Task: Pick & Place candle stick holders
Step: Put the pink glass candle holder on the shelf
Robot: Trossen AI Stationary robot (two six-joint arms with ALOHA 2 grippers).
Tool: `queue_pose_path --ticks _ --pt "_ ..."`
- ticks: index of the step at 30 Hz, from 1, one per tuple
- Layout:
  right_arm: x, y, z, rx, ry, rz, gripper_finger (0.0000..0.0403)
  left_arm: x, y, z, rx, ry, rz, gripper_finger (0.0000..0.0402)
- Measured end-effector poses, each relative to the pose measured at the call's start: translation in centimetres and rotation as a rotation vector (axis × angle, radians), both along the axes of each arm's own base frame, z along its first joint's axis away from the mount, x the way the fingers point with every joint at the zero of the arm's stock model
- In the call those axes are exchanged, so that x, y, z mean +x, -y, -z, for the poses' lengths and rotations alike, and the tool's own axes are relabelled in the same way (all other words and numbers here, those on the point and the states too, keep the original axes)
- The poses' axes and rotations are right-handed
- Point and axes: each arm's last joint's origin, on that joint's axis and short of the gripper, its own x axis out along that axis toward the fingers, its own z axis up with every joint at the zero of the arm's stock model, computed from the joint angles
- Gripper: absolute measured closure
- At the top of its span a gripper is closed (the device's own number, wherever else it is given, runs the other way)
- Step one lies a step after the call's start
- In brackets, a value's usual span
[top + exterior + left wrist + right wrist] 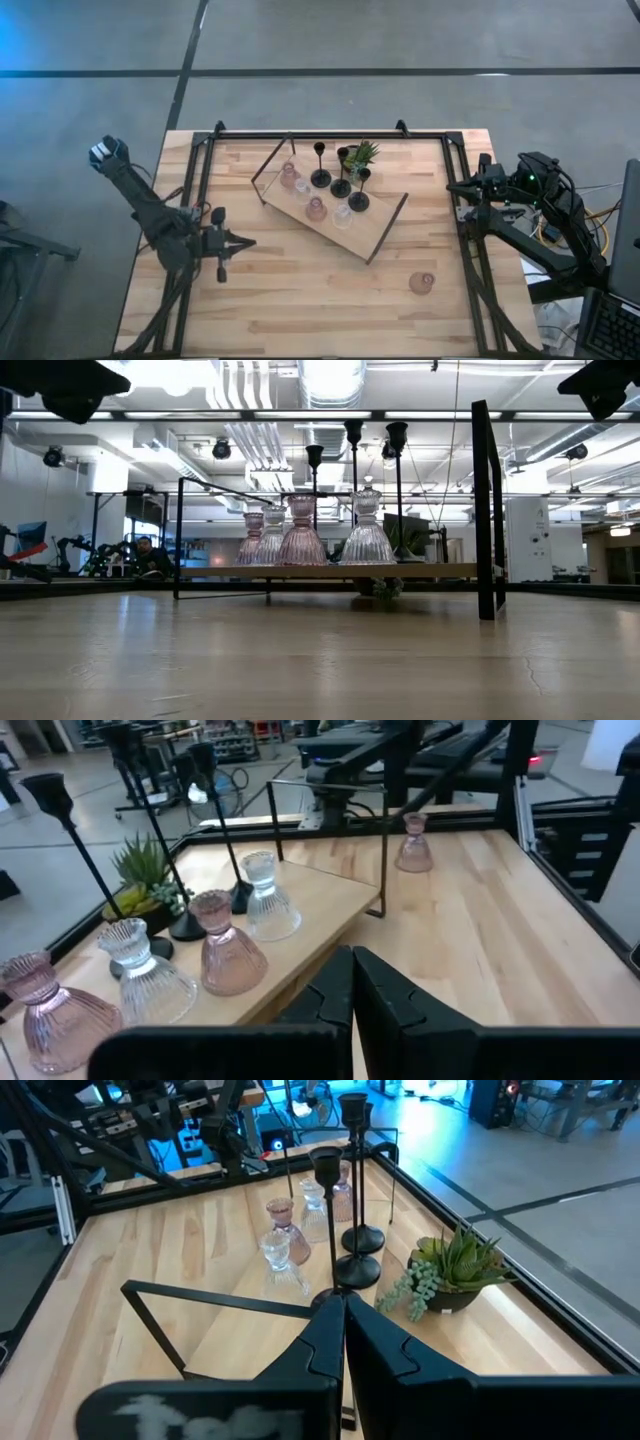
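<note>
Three slim black candle stick holders [341, 187] stand on their round bases on the wooden board [375, 232] at the table's middle. Beside them stand several pink and clear glass cups [316, 209]; they also show in the left wrist view [232, 955]. One more pink cup [421, 283] stands alone on the table at the near right, and it shows in the left wrist view [412, 845] too. My left gripper [222, 243] is shut and empty, left of the board. My right gripper [462, 195] is shut and empty at the table's right edge.
A small green potted plant [362, 153] stands on the table just past the board's far edge. The board has dark metal handles [270, 165] at its ends. A black frame [330, 134] runs along the table's far, left and right sides. There is bare tabletop near the front edge.
</note>
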Motion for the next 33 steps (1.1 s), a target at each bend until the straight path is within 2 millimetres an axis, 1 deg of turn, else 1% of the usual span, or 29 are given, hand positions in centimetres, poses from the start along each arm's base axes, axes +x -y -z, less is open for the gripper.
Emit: queue_pose_path --ticks 6,8,11,15,20,28,33 --pt "0.0 0.0 -0.1 -0.004 0.005 0.001 0.0394 -0.5 -0.5 1.5 0.009 -0.013 0.007 0.0394" --pt "0.1 0.1 -0.4 0.002 0.038 0.010 0.0394 -0.5 -0.6 1.9 -0.012 -0.009 0.004 0.0393" --pt "0.3 0.3 -1.2 0.065 0.133 0.042 0.0394 -0.6 -0.6 2.4 -0.041 -0.014 -0.005 0.0389" --pt "0.4 0.4 -2.6 0.142 0.286 0.066 0.0394 -0.5 -0.6 2.4 -0.036 -0.016 -0.008 0.0389" --pt "0.4 0.4 -4.3 0.102 0.437 0.043 0.0394 -0.6 -0.7 2.5 -0.021 -0.013 -0.029 0.0389" --pt "0.4 0.3 -5.3 0.109 0.519 0.021 0.0394 -0.6 -0.7 2.5 -0.022 -0.014 -0.030 0.0388" --pt "0.7 0.3 -6.4 0.064 0.569 -0.075 0.0394 -0.6 -0.7 2.5 -0.023 -0.014 -0.030 0.0388"
